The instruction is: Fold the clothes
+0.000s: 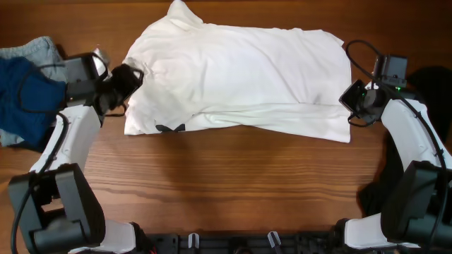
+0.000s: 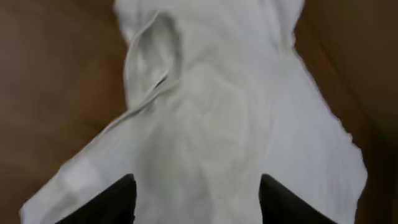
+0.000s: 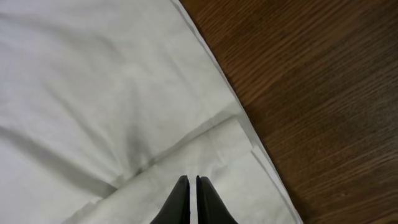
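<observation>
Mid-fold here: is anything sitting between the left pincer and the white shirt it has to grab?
Nothing visible does. The left pincer hangs open directly over the large white fabric shirt, with only shirt showing between its fingers. The dark blue fabric garment lies off to its outer side, not in between.

Lit softly and evenly from above, bright enough to wash out the white shirt (image 1: pixel 240 77). Shadowed faintly along its near hem on the table (image 1: pixel 233 176). Blurred and dim throughout the left wrist view. Focused crisply in the right wrist view, down to the wood grain.
</observation>
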